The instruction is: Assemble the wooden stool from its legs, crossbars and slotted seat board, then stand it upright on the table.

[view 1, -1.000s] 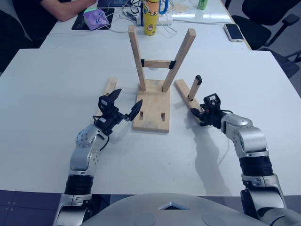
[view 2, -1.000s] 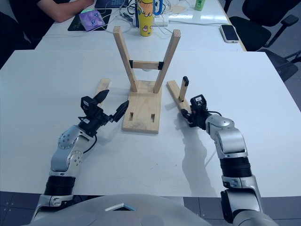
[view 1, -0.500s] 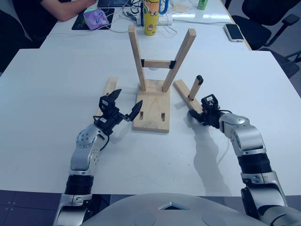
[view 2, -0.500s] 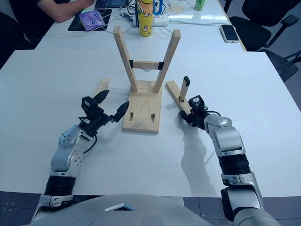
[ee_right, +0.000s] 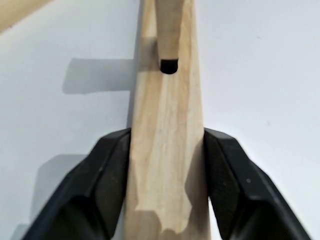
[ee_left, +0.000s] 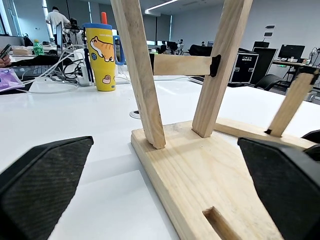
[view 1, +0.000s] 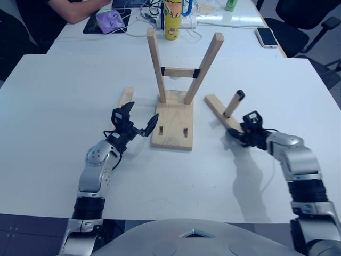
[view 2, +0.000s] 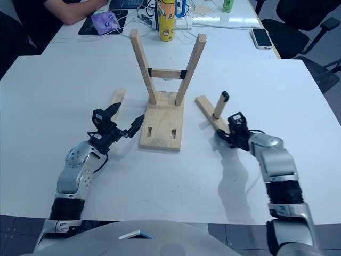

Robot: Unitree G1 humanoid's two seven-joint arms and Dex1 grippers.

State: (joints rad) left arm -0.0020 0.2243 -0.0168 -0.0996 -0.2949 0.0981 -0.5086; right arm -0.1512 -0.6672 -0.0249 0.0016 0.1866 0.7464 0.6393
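A: Where is the stool?
B: It is not done. The board (view 1: 173, 133) lies flat in the middle of the desk (view 1: 64, 106). Two legs (view 1: 155, 64) stand up at its far end, with a bar (view 1: 178, 72) between them.
A: What does the right gripper (view 1: 234, 134) hold?
B: It is clamped on the near end of a loose leg (view 1: 217, 108). That leg lies on the desk just right of the board. A short stick (view 1: 233, 104) pokes up from it.
A: And the left gripper (view 1: 144, 110)?
B: Its fingers are wide apart and hold nothing. It hangs just beside the board's left edge. Another leg (view 1: 126, 97) lies on the desk past it.
A: What is the job now?
B: I think the loose leg has to go into one of the empty slots (view 1: 184, 129) at the board's near end.
A: How do you do it well?
B: Hold tight so the leg does not slip. Stand it up, line its end with the slot, then push straight down slowly. The left gripper could press on the board so it does not slide.
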